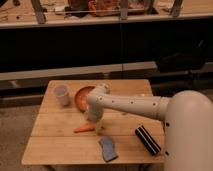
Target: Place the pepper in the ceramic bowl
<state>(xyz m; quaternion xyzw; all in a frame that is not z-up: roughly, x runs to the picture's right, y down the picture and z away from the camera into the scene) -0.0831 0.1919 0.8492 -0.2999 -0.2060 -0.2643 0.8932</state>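
Note:
The orange pepper [83, 129] lies flat on the wooden table [60, 145], left of the middle. The ceramic bowl [81, 97], with a brown rim and an orange inside, stands behind it at the back left and is partly covered by my arm. My gripper [94, 120] points down just above and to the right of the pepper's thick end, in front of the bowl. It holds nothing that I can see.
A small white cup [61, 94] stands left of the bowl. A blue-grey sponge [107, 148] lies near the front edge. A black ribbed object [147, 140] lies at the front right. My white arm [135, 106] crosses the table from the right.

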